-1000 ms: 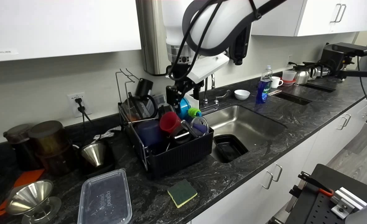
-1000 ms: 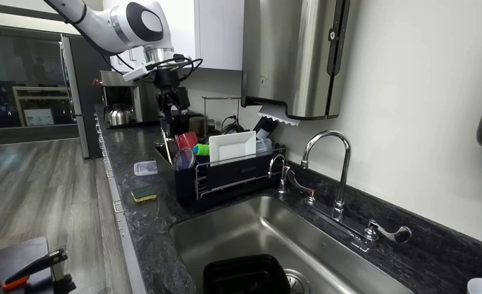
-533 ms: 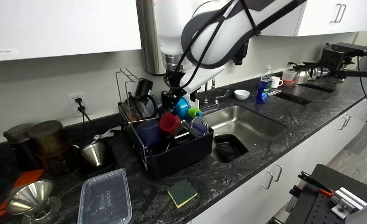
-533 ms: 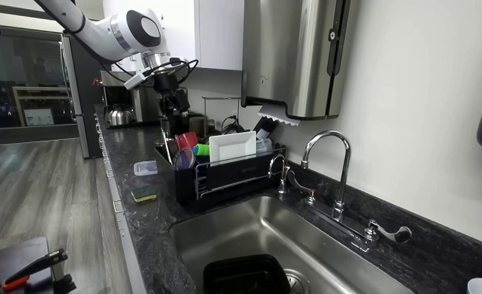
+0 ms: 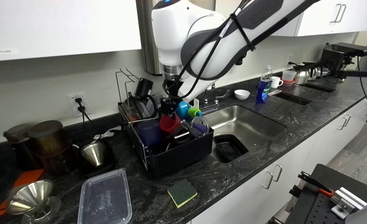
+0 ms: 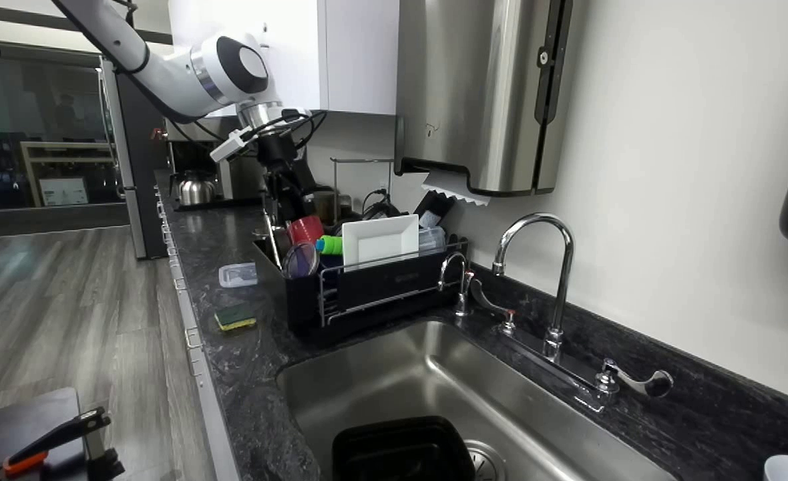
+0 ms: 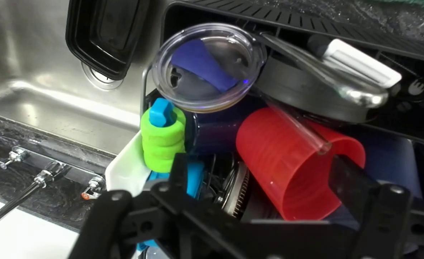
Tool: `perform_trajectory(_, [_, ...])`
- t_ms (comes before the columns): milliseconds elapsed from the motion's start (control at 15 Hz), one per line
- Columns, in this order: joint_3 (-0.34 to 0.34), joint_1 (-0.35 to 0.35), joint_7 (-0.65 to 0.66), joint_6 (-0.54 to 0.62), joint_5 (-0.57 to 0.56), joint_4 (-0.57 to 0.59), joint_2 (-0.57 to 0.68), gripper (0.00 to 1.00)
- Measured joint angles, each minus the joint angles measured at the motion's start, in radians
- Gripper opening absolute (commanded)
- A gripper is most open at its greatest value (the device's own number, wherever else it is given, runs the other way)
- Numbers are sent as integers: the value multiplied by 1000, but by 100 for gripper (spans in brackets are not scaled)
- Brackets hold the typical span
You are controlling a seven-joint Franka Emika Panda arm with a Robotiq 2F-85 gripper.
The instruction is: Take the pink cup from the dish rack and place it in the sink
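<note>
The reddish-pink cup lies tilted on its side in the dish rack, its open mouth toward my gripper in the wrist view. It also shows in both exterior views. My gripper is open. Its right finger overlaps the cup's mouth; I cannot tell whether it touches. Its left finger is away from the cup, near blue and green items. In an exterior view the gripper is just above the cup. The black dish rack stands beside the steel sink.
A clear straw crosses over the cup. A clear lid, a green item and a metal handle crowd it. A white plate stands in the rack. A black tray lies in the sink below the faucet.
My gripper has moved down to the cup from above the rack. The cup and the other dishes have not visibly moved.
</note>
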Motion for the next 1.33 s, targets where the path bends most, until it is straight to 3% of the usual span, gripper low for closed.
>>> perform_trajectory(1267, [-25,22,26,83,-124,2,63,100])
perform_trajectory(1333, [-28,22,26,86,-130,2,65,75])
